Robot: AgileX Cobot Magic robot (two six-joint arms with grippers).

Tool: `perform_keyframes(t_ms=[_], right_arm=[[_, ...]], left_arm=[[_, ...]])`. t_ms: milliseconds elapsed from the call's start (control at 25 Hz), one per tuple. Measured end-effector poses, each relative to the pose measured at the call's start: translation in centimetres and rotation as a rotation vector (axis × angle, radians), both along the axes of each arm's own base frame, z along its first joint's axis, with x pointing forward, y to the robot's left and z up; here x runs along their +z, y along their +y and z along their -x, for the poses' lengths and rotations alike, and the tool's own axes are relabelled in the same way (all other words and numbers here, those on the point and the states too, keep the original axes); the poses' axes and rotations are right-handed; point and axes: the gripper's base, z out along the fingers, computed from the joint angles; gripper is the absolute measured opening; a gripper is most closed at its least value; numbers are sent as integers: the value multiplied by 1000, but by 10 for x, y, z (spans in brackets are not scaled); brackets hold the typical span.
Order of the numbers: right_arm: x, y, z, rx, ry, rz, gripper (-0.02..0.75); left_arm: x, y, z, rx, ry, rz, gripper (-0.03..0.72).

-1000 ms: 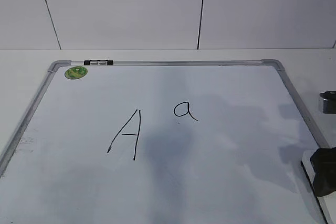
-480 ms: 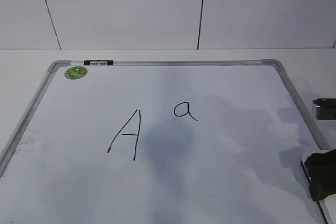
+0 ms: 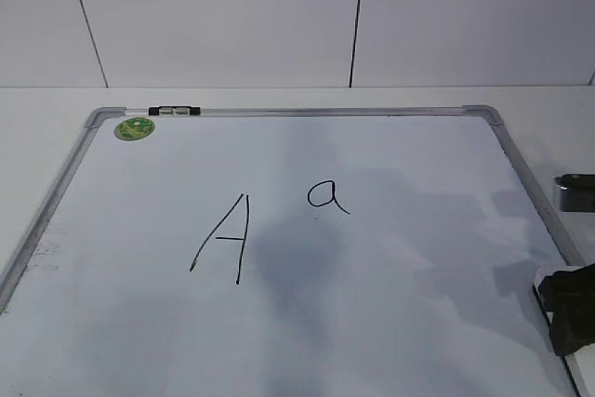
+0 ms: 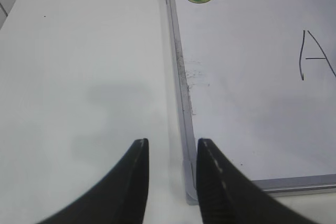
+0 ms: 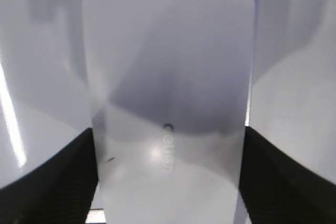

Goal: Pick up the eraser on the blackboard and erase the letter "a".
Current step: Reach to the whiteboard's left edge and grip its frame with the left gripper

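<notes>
The eraser point(image 5: 168, 77), a white rounded block with tiny grey lettering, fills the right wrist view. It lies on the blackboard point(image 3: 418, 258) near its right frame. My right gripper point(image 5: 168, 132) has a black finger at each long side of the eraser. In the exterior view it is the dark shape point(image 3: 569, 309) at the right edge. The letter "a" point(image 3: 328, 196) is near the board's middle, right of the capital "A" point(image 3: 223, 239). My left gripper point(image 4: 170, 148) is open and empty over the board's near left corner point(image 4: 190, 195).
A round green magnet point(image 3: 135, 127) and a black-and-silver clip point(image 3: 174, 111) sit at the board's far left corner. A grey-black part point(image 3: 576, 188) shows at the right edge. White table point(image 4: 79, 77) lies left of the board. A white wall stands behind.
My right gripper has sunk slightly lower at the right edge of the exterior view. The board and its writing are unchanged.
</notes>
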Motion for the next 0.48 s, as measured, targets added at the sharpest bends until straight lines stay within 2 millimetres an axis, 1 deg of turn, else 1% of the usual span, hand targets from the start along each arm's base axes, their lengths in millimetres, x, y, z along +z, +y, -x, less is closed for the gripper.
perform_keyframes(t_ms=[120,320,480], right_arm=[[0,0,0,-2,0,0,594],[0,0,0,-2,-1,0,590],[0,0,0,-2,-1,0,570]], left_arm=[[0,0,0,0,0,0,235],[0,0,0,0,0,0,235],[0,0,0,0,0,0,235]])
